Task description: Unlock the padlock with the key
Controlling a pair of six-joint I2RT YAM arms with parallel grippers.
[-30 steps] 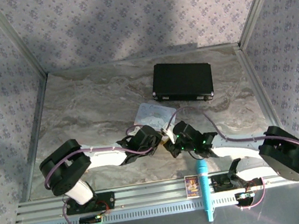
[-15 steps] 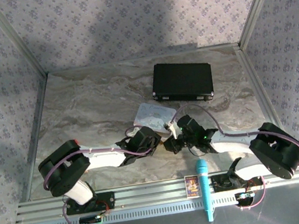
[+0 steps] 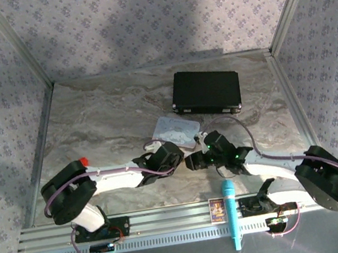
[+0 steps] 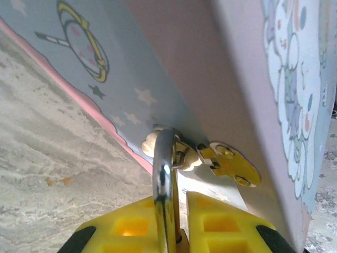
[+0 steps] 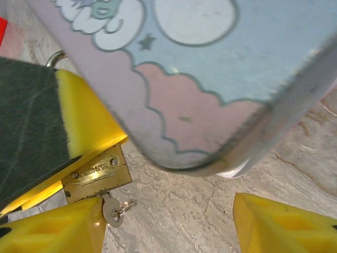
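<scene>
padlock: a small brass body at the near corner of the pastel tin; its shackle passes through the loop beside the tin's gold hasp
key: on the padlock's underside, the side turned away from the tin, with a small ring on it; I cannot tell whether it is fully seated in the keyhole
left pincer: clamped on the padlock, hard against the tin's edge
right pincer: fingers wide apart and holding nothing; one finger is just beside the key, the other is well apart from it, below the tin's corner
risk, key: the key sits at one side of the gap rather than in its middle, so a closing finger could push it sideways instead of pinching it, or knock it out onto the counter
risk, twist: the shackle ties the padlock to the tin, so turning the key could twist the shackle in the left pincer or drag the tin
risk, crowding: both pincers work at the same tin corner, so a small misjudged move could bump one against the other
pastel tin: lid shut, contents hidden
black case: beyond the tin, shut, contents hidden
</scene>
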